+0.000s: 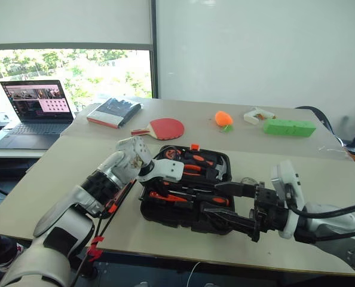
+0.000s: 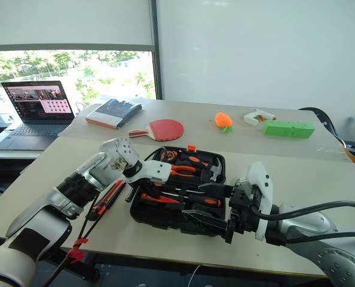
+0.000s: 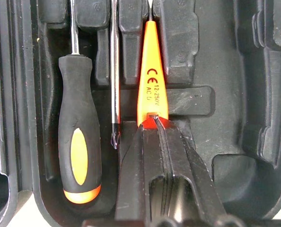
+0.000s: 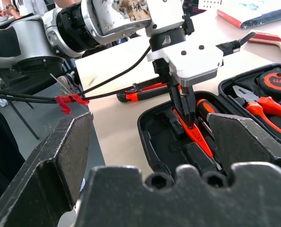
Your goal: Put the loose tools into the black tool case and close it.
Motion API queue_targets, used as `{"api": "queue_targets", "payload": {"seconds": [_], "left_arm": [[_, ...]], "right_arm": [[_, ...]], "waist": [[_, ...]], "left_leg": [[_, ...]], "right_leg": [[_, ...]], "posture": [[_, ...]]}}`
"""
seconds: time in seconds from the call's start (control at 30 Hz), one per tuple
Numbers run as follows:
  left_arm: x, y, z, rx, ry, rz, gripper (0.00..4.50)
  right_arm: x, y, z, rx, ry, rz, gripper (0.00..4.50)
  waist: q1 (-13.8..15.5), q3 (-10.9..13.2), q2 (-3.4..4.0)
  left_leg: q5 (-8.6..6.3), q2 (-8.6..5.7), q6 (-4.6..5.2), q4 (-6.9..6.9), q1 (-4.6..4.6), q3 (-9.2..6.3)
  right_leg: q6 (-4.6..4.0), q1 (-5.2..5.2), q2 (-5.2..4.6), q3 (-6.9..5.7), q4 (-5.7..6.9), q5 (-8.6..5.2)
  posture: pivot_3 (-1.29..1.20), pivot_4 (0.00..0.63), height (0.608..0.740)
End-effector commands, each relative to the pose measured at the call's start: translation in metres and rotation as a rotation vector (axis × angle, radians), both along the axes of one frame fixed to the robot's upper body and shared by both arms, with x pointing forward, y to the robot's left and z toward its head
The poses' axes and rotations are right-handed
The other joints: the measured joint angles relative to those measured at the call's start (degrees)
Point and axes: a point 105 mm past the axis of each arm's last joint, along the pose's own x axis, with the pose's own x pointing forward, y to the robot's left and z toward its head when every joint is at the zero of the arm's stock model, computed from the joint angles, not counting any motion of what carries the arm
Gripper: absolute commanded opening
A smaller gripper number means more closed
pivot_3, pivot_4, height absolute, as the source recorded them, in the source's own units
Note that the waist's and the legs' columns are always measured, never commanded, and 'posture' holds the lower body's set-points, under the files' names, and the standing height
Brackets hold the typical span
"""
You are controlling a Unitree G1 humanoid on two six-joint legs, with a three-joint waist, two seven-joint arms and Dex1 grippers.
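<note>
1. One tool in hand: my left gripper (image 4: 187,124) is clamped on the slim all-orange screwdriver (image 3: 150,75), lying in its recess of the black tool case (image 1: 165,213) directly below.
2. I'd press it flat before letting go.
3. My right gripper (image 1: 228,204), spread wide and empty, hovers over the case's right end.
4. Beside my left wrist, the utility knife (image 4: 143,91) waits on the table (image 1: 76,161).

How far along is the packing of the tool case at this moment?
Done: two orange-and-black screwdrivers and other tools lie in the open tool case. In hand: the left gripper, shut on the slim orange screwdriver, seats it. Left: the utility knife on the table, then closing the case.
</note>
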Motion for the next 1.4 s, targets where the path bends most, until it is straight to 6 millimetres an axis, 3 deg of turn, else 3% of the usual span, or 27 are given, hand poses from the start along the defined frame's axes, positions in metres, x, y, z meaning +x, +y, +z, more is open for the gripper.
{"api": "queue_targets", "payload": {"seconds": [0.03, 0.07, 0.17, 0.3, 0.43, 0.53, 0.67, 0.73, 0.9, 1.07, 1.23, 1.4], "left_arm": [[0.002, 0.008, -0.009, 0.014, 0.034, 0.061, 0.01], [0.002, 0.007, -0.003, -0.005, 0.041, 0.072, 0.01], [-0.002, 0.006, 0.026, -0.086, 0.061, 0.093, 0.68], [-0.009, 0.014, 0.066, -0.198, 0.068, 0.132, 1.89], [-0.008, 0.051, 0.096, -0.263, 0.022, 0.274, 3.36], [-0.003, 0.084, 0.102, -0.285, -0.033, 0.422, 4.39], [-0.016, 0.158, 0.096, -0.308, -0.098, 0.737, 4.46], [-0.034, 0.19, 0.085, -0.309, -0.096, 0.877, 4.46], [-0.081, 0.233, 0.064, -0.297, -0.081, 1.113, 4.46], [-0.091, 0.238, 0.062, -0.322, -0.115, 1.183, 4.46], [-0.078, 0.203, 0.066, -0.409, -0.062, 1.12, 4.46], [-0.051, 0.171, 0.058, -0.366, -0.022, 1.13, 4.46]], "right_arm": [[-0.002, 0.0, 0.01, 0.004, -0.044, 0.015, 4.5], [-0.002, 0.0, 0.01, 0.002, -0.046, 0.016, 4.5], [-0.002, 0.0, 0.01, -0.002, -0.048, 0.02, 4.5], [-0.002, -0.001, 0.011, -0.008, -0.051, 0.028, 4.5], [0.0, -0.003, 0.011, -0.022, -0.053, 0.043, 4.5], [0.0, -0.004, 0.011, -0.034, -0.056, 0.066, 4.5], [0.003, -0.006, 0.014, -0.048, -0.065, 0.105, 4.5], [0.007, -0.007, 0.015, -0.061, -0.071, 0.128, 4.5], [0.013, -0.007, 0.019, -0.08, -0.078, 0.19, 4.5], [0.013, -0.004, 0.02, -0.101, -0.087, 0.238, 4.5], [0.015, -0.004, 0.02, -0.104, -0.08, 0.231, 4.5], [0.007, -0.003, 0.019, -0.088, -0.066, 0.237, 4.5]], "waist": [[-0.01, -0.04, 0.07], [-0.04, -0.04, 0.07], [-0.11, -0.04, 0.07], [-0.54, 0.06, -0.01], [-0.83, 0.08, -0.02], [-0.92, 0.08, -0.01], [-1.59, 0.1, -0.01], [-2.08, 0.15, -0.07], [-1.18, 0.3, -0.2], [0.29, 0.35, -0.29], [0.44, 0.34, -0.3], [0.15, 0.34, -0.3]], "left_leg": [[0.0, -0.01, 0.0, 0.0, 0.0, 0.0], [0.0, -0.01, 0.0, 0.0, 0.0, -0.01], [0.01, 0.0, 0.01, 0.0, -0.04, -0.01], [0.01, 0.03, 0.01, -0.07, -0.23, -0.07], [0.0, 0.03, 0.02, -0.13, -0.4, -0.16], [0.0, 0.01, 0.02, -0.18, -0.35, -0.16], [0.01, 0.03, 0.01, -0.18, -0.3, -0.14], [0.01, 0.06, 0.01, -0.28, -0.24, -0.13], [0.01, 0.15, -0.01, -0.33, -0.2, -0.08], [0.02, 0.15, -0.04, -0.31, -0.11, -0.02], [0.03, 0.08, -0.06, -0.31, -0.1, 0.09], [0.03, 0.05, -0.05, -0.34, -0.09, 0.16]], "right_leg": [[0.0, 0.0, 0.0, 0.01, 0.0, 0.0], [0.0, 0.0, 0.0, 0.01, 0.0, 0.0], [0.0, -0.07, 0.02, 0.01, 0.01, 0.0], [-0.03, -0.28, 0.06, 0.02, 0.01, -0.01], [0.0, -0.43, 0.06, -0.01, -0.03, -0.06], [0.02, -0.39, 0.06, -0.02, -0.05, -0.09], [0.01, -0.39, 0.05, 0.01, -0.03, -0.1], [-0.03, -0.39, 0.06, 0.03, -0.02, -0.12], [-0.09, -0.41, -0.04, -0.11, -0.01, -0.19], [-0.1, -0.27, -0.16, -0.21, -0.03, -0.23], [-0.1, -0.25, -0.13, -0.17, -0.03, -0.23], [-0.11, -0.23, -0.04, -0.14, 0.0, -0.23]], "posture": [[0.0, 0.15, 0.736], [0.0, 0.15, 0.736], [0.0, 0.15, 0.736], [0.0, 0.15, 0.736], [0.0, 0.15, 0.736], [0.0, 0.15, 0.736], [0.0, 0.15, 0.736], [0.0, 0.15, 0.736], [0.0, 0.15, 0.736], [0.0, 0.15, 0.736], [0.0, 0.15, 0.736], [0.0, 0.15, 0.736]]}}
